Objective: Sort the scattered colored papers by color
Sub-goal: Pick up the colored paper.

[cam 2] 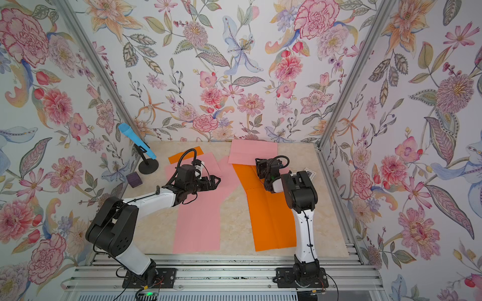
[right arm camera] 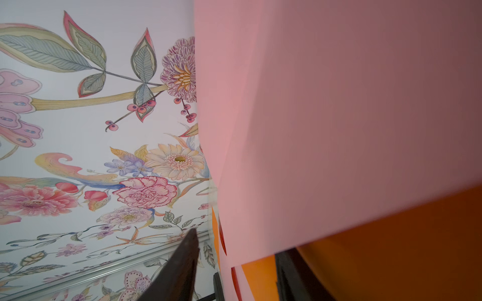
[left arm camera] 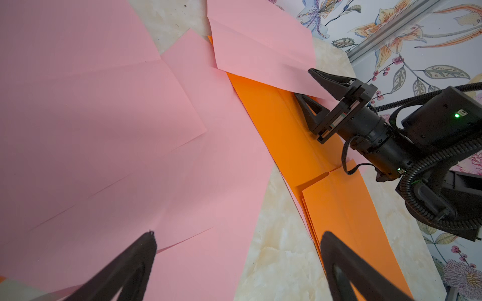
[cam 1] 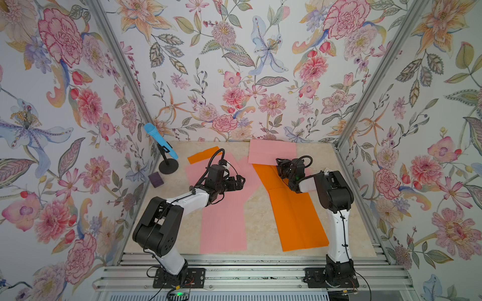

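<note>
Pink sheets (cam 1: 224,224) lie toward the left of the bench (cam 1: 258,219), orange sheets (cam 1: 294,211) toward the right. Left end effector (left arm camera: 240,233) hovers above pink, jaws wide apart. Right end effector (left arm camera: 303,83) brackets the edge of the far pink sheet (cam 1: 271,151), jaws narrow; I cannot tell whether they pinch it.

A blue microphone (cam 1: 160,140) tilts on a black stand (cam 1: 168,166) far left, a dark purple block (cam 1: 156,179) just nearer; a white card (cam 2: 310,173) lies right, on the marble table (cam 1: 258,216).
</note>
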Available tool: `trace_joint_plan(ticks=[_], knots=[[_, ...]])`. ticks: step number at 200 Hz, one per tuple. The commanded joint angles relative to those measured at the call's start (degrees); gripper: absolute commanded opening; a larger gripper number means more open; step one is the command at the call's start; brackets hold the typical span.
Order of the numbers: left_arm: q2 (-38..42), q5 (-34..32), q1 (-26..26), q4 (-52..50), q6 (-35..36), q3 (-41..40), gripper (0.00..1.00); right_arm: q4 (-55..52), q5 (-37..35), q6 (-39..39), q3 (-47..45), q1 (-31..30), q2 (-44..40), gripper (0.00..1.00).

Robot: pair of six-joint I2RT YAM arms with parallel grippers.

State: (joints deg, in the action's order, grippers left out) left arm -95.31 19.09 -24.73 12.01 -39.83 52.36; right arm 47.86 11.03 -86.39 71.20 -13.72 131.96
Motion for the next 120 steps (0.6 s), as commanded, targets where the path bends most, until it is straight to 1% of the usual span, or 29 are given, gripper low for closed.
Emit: trace_joint_plan(ticks=[1,41,70,89,106,120], knots=[[0.3,-0.2,0.6,-0.9,0.5,0.7,1.0,2.1,-1.2,-0.8,2.0,0.4,2.1,0.22],[0.6,-0.2,0.6,-1.1,0.5,0.5,1.0,1.8,-1.3,-0.9,2.8,0.6,3.9,0.0],[1.0,-0.6,0.6,-1.7,0.8,0.5,1.0,1.5,-0.3,-0.3,2.7,0.7,3.5,0.0],[1.5,-1.1,0.6,-2.3,1.2,0.8,1.0,0.6,1.5,1.0,2.6,1.0,2.1,0.0],[2.0,-1.4,0.6,-3.0,1.6,1.2,1.0,-2.9,5.2,3.3,4.1,1.3,0.2,0.0],[2.4,-1.8,0.6,-3.5,1.8,1.3,1.0,-9.5,8.2,7.0,6.3,1.6,-2.1,0.0]])
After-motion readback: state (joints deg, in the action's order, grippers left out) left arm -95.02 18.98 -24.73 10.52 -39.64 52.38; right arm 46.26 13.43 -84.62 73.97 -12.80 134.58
